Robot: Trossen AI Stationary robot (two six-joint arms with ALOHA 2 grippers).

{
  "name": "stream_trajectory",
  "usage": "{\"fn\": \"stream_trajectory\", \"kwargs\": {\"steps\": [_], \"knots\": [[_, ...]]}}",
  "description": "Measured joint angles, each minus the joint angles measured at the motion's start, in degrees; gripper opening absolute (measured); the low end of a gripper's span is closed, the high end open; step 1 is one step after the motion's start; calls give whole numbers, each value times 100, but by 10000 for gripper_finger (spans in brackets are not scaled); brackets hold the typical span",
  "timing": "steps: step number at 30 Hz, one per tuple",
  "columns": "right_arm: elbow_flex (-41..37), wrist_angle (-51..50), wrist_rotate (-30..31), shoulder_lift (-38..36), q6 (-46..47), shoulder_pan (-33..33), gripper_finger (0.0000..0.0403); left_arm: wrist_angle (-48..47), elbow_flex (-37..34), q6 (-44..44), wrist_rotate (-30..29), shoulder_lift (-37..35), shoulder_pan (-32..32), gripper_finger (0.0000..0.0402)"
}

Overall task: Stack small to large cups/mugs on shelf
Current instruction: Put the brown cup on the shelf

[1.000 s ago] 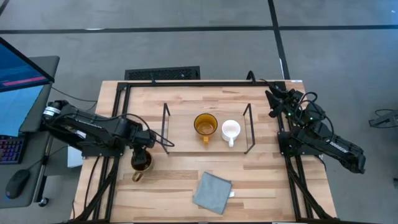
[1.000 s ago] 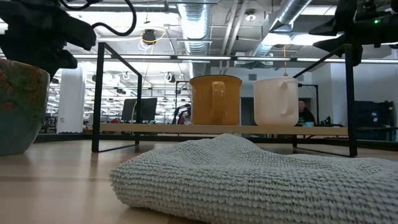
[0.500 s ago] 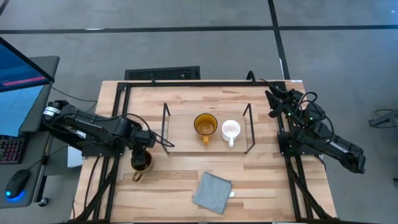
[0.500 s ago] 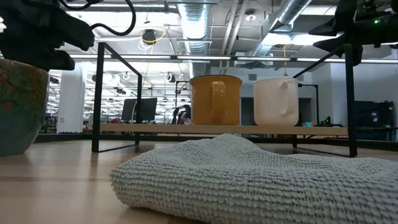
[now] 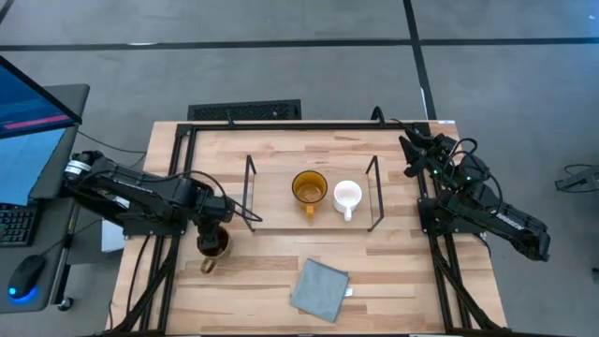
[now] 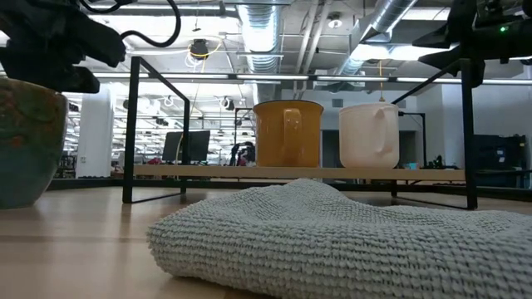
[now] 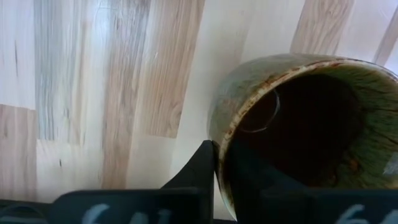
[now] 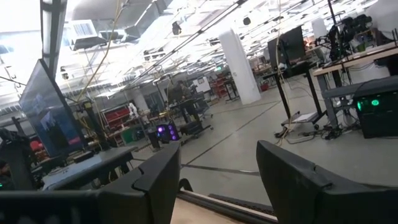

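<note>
The brownish-tan mug point(image 5: 213, 247) with a dark inside stands on its base on the tabletop, left of the shelf point(image 5: 276, 204), its handle toward the near edge. My left gripper point(image 7: 221, 169) is shut on its rim. The amber glass mug point(image 5: 309, 188) and the small white mug point(image 5: 347, 196) stand side by side on the shelf board point(image 6: 208, 172), shown in the low view as amber mug point(image 6: 288, 133) and white mug point(image 6: 371, 134). My right gripper point(image 8: 217, 180) stands open and high at the table's far right point(image 5: 412, 154), with nothing between its fingers. My left gripper pinches the brown mug's rim point(image 7: 219, 142) on its far side, one finger point(image 7: 198, 169) outside the wall and the other inside the hollow. The fingers come from above, slanting down. The mug stands upright with its base on the table point(image 6: 29, 199).
A grey knitted cloth point(image 5: 319, 289) lies on the table in front of the shelf, near the front edge. Black wire frames point(image 5: 250, 192) rise at both short ends of the shelf. A black frame runs along the table's far edge point(image 5: 281, 124).
My left gripper has shut on the brown mug's rim, without moving away. The mug stays standing on the table.
</note>
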Motion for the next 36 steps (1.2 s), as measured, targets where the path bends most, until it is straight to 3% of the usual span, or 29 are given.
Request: {"fn": "stream_trajectory", "kwargs": {"steps": [10,18,25,36], "knots": [[0,-3,0,0,-9,-1,233,-21,272,-220,-259,-68,209,10],[0,3,-1,0,0,-1,233,-717,960,-197,40,-562,702,10],[0,18,-1,0,2,0,233,-1619,2100,74,60,-682,1274,10],[0,18,0,0,4,-2,233,-1727,4157,548,-89,-492,1906,10]]}}
